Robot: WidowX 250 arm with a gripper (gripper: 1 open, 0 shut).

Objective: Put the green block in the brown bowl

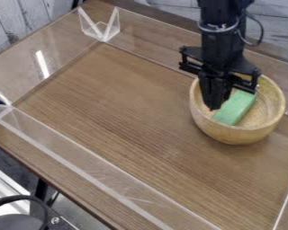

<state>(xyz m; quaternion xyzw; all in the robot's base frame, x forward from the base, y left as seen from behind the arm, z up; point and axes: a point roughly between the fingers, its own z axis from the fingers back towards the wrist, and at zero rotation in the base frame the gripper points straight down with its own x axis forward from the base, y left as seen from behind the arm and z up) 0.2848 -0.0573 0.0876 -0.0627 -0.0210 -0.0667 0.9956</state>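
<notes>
Now the arm hangs straight down, gripper (218,97) clenched empty, fingers pressed together inside the left side of the brown bowl (261,132). Green block (237,110) lies inside that bowl on the wooden table (122,117).

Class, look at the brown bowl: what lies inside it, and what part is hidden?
Inside the brown bowl lies the green block, tilted against the wall. The shut gripper covers part of the bowl's inside.
</notes>
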